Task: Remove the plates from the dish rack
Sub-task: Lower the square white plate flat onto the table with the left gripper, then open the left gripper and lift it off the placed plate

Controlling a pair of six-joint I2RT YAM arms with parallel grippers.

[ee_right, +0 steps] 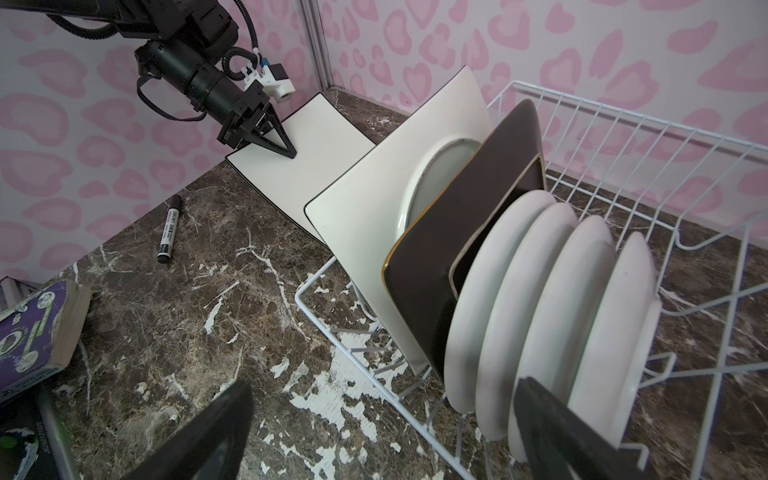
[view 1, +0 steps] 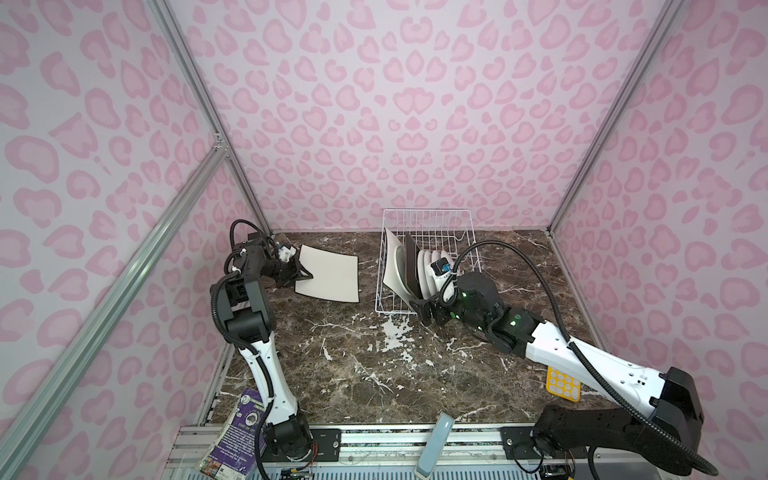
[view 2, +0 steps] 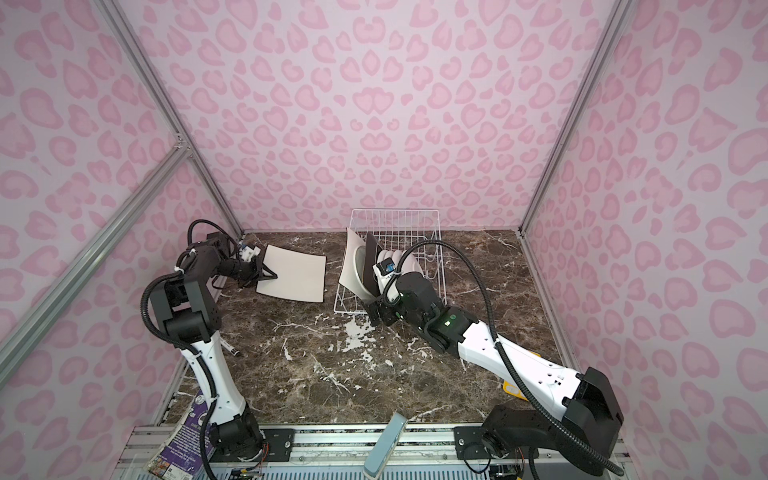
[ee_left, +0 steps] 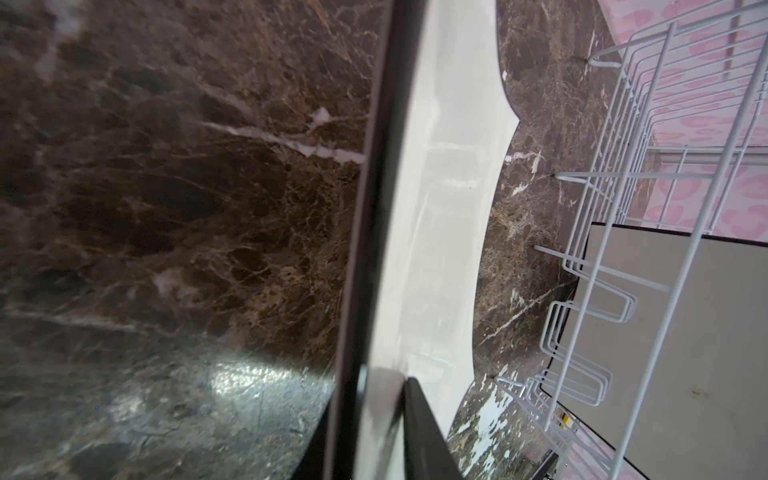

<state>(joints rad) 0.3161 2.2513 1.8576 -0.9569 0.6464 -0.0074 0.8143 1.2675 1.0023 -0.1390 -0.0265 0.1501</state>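
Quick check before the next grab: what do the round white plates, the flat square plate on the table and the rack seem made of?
Round white plates: likely glazed ceramic, glossy, soft highlights on the rims.
Square plate: probably ceramic too, smooth cream face, thin dark edge; melamine possible.
Dish rack: thin metal wire, white coated, apparently.

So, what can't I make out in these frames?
- Whether the left gripper clamps or just touches the flat cream plate: too small in top views, too close in left wrist view.
- Fronts of the round plates: right wrist view shows backs only.
- Yellow object: half hidden under right forearm, top views.
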